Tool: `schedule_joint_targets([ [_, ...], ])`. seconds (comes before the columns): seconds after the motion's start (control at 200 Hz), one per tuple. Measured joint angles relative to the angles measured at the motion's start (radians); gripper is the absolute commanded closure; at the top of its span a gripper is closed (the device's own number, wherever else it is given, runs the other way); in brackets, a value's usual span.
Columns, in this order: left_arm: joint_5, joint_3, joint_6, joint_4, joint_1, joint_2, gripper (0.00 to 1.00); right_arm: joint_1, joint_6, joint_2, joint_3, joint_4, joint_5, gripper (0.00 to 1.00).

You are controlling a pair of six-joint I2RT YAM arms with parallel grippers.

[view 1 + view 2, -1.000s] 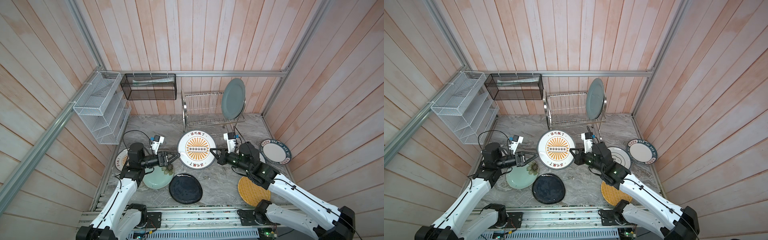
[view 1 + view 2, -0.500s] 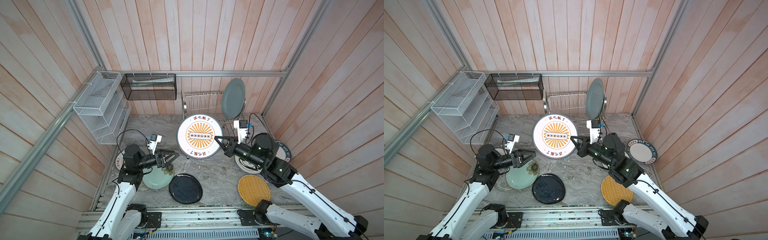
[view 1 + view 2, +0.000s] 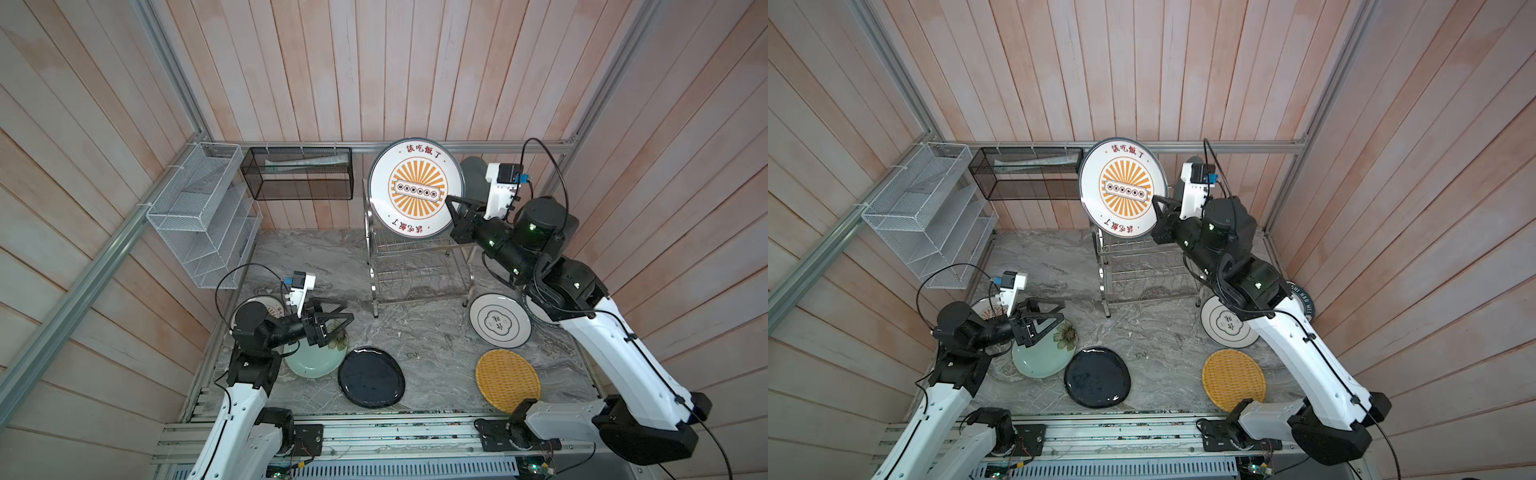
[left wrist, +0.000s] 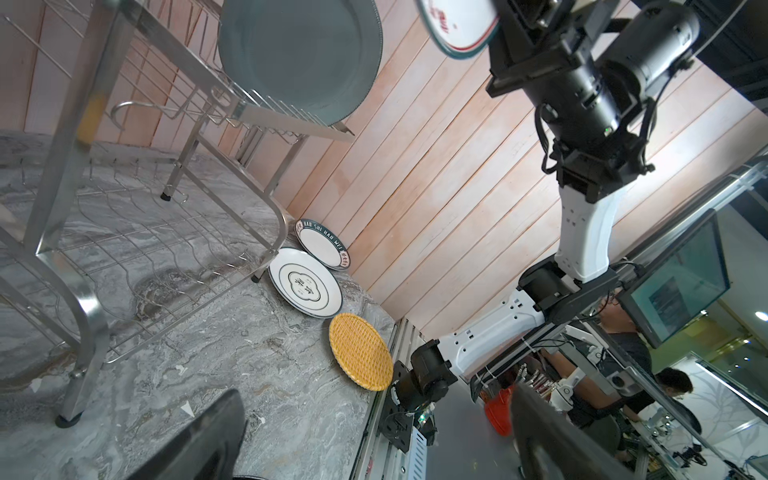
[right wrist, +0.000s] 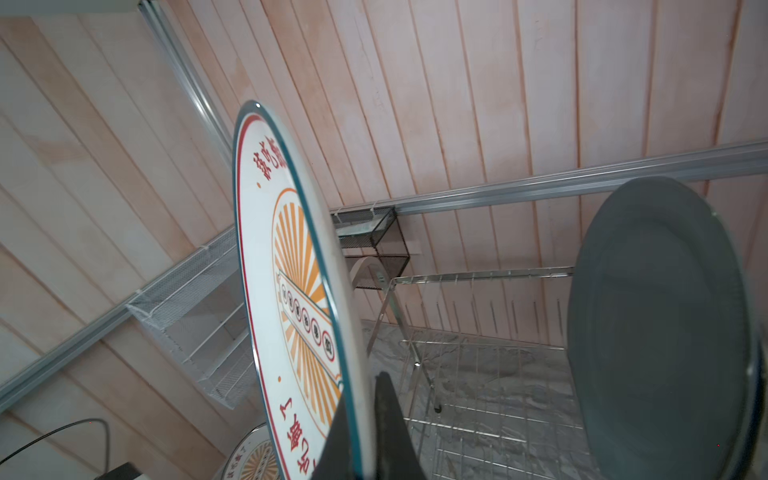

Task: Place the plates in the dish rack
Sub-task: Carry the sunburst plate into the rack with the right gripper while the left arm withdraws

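Observation:
My right gripper [image 3: 451, 206] [image 3: 1157, 204] [image 5: 365, 419] is shut on the rim of an orange-sunburst plate [image 3: 415, 193] [image 3: 1121, 187] [image 5: 291, 291], held upright above the dish rack [image 3: 415, 266] [image 3: 1142, 266] [image 5: 478, 274]. A grey-blue plate [image 5: 656, 332] [image 4: 299, 54] stands in the rack's top tier. My left gripper [image 3: 345, 316] [image 3: 1059, 312] [image 4: 374, 440] hovers open and empty over a pale green flowered plate [image 3: 316, 361]. Flat on the table lie a dark navy plate [image 3: 371, 381], a yellow woven plate [image 3: 508, 381], two white lettered plates [image 3: 500, 320] [image 4: 323, 244] and a second sunburst plate [image 3: 266, 301].
A white mesh organiser [image 3: 203, 212] hangs on the left wall. A black mesh basket [image 3: 299, 174] is fixed to the back wall beside the rack. Wooden walls close in three sides. Beyond the table's front rail [image 4: 386, 399] the left wrist view shows people and a monitor.
My right gripper has lifted the sunburst plate off the table and carried it up and back, to above the rack. The left arm has pulled back a little, still open.

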Motion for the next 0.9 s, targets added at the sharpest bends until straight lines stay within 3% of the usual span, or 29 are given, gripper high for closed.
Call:
schedule_joint_targets([
  [0.15,-0.068,0.0,0.05,-0.056,0.0,-0.066,0.0,-0.027,-0.072,0.117,0.15,-0.093,0.147,1.0],
  [0.455,-0.322,0.0,0.162,-0.189,-0.013,-0.233,0.0,-0.057,-0.231,0.302,0.357,-0.229,0.4,1.0],
  [0.66,-0.488,0.0,0.229,-0.29,-0.014,-0.288,0.0,-0.083,-0.298,0.373,0.377,-0.28,0.482,1.0],
  [0.9,-0.578,0.0,0.283,-0.422,-0.014,-0.301,0.0,-0.091,-0.338,0.406,0.377,-0.305,0.531,1.0],
])
